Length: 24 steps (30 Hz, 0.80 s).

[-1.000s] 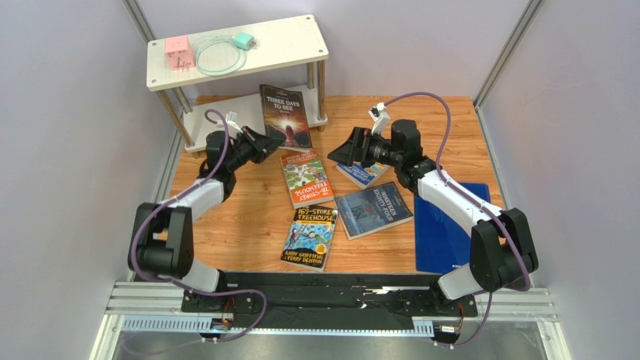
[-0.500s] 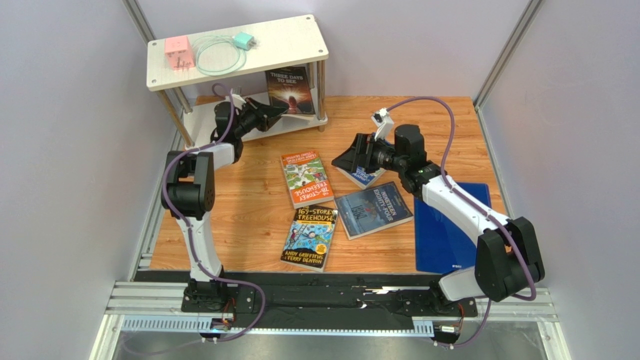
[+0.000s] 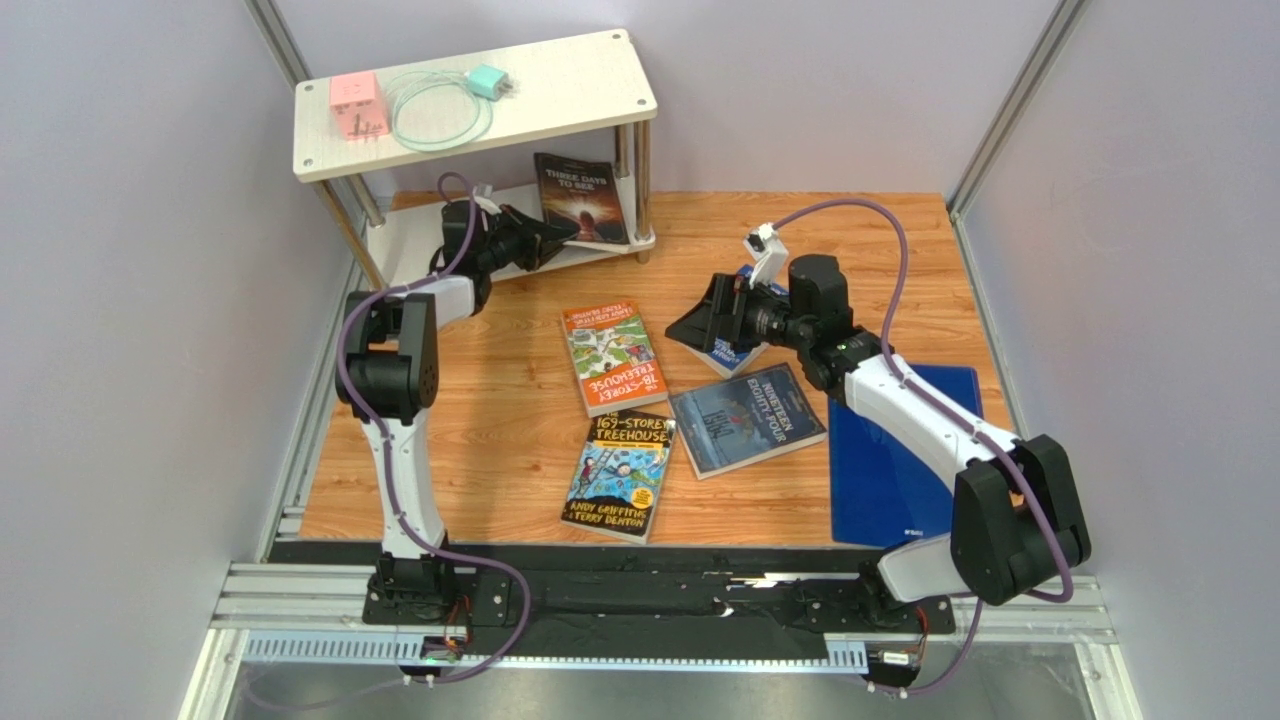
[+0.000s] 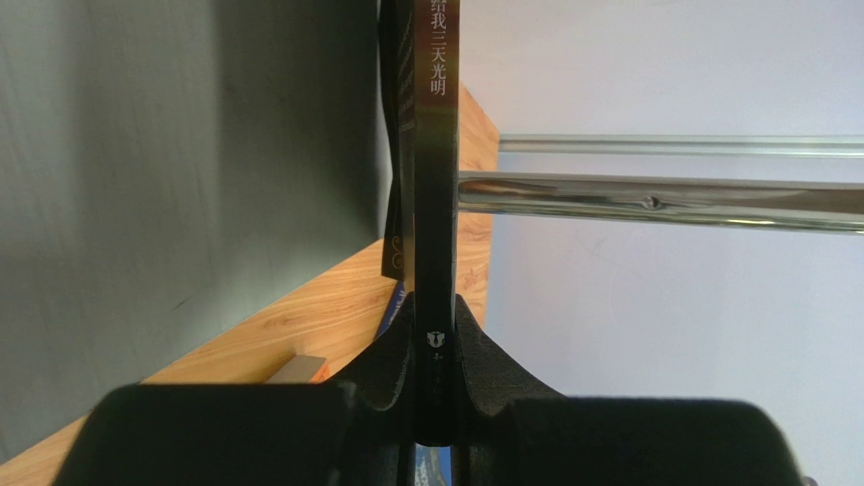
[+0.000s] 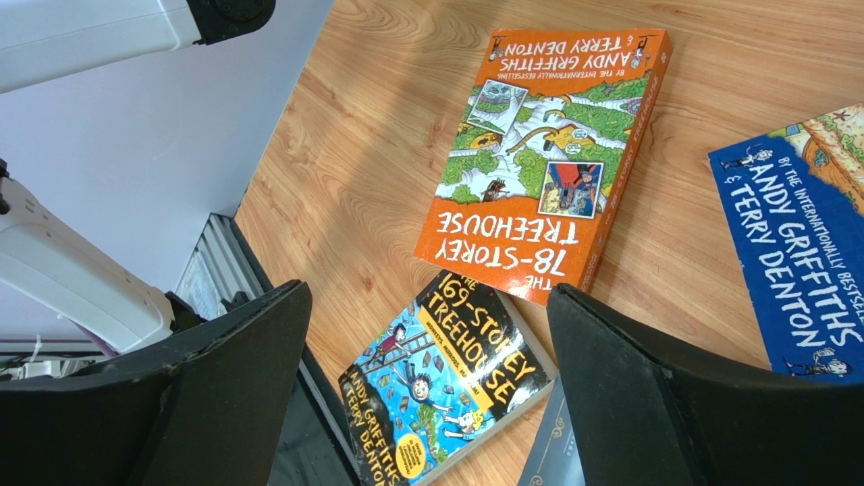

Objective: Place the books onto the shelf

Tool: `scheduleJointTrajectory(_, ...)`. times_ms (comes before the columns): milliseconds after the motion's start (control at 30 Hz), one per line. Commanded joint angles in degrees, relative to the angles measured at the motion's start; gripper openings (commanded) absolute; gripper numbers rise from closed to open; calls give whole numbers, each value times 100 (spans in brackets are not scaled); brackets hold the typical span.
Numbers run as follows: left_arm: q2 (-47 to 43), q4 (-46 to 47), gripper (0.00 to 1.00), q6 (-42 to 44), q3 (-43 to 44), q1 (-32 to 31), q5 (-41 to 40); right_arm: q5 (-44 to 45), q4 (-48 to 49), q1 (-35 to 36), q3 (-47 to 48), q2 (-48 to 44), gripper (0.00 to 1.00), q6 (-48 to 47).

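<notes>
Left gripper (image 4: 434,349) clamped on the spine of the dark brown paperback (image 3: 583,195), which rests on the lower board of the pale two-tier wooden shelf (image 3: 579,83).
The book is not yet released. In front of the shelf lie the orange-green paperback (image 3: 612,356), the yellow-black paperback (image 3: 619,474), the slate blue paperback (image 3: 747,419) and the bright blue paperback (image 3: 732,356), the last under the wide-open right gripper (image 3: 700,320). One is nearly shelved and four are left.

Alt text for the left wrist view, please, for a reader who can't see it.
The left gripper pinches a dark book edge-on, its spine running straight up the frame. Behind it, a chrome rod crosses to the right.
</notes>
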Motion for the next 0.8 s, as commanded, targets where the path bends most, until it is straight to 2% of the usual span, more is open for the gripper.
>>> scheduleJointTrajectory(0,-110,-262,6,424,511,-36,-4,33,216,-22,-74,-136,93,-71)
scheduleJointTrajectory(67,40,-411,0,424,660,-45,31,15,225,-22,-82,-128,93,-27)
scheduleJointTrajectory(133,189,-683,0,433,898,-53,58,-64,233,-22,-91,-110,92,-10)
scheduleJointTrajectory(300,304,-1263,11,661,1118,-62,22,-65,242,-22,-170,-189,92,-27)
scheduleJointTrajectory(433,173,-1844,24,951,1110,-62,-214,-82,277,-22,-240,-207,92,-18)
scheduleJointTrajectory(467,137,-1949,32,1021,1118,-62,-311,-99,286,-30,-249,-224,92,-10)
scheduleJointTrajectory(500,120,-2072,33,1048,1144,-62,-338,-126,304,-22,-267,-233,92,-10)
scheduleJointTrajectory(533,102,-2204,53,1074,1188,-62,-373,-135,313,-22,-276,-242,91,-1)
scheduleJointTrajectory(567,102,-2370,57,1153,1258,-62,-425,-135,339,-22,-302,-277,91,8)
scheduleJointTrajectory(767,-188,-3672,60,1742,1540,-89,-1144,-152,374,-30,-390,-321,92,69)
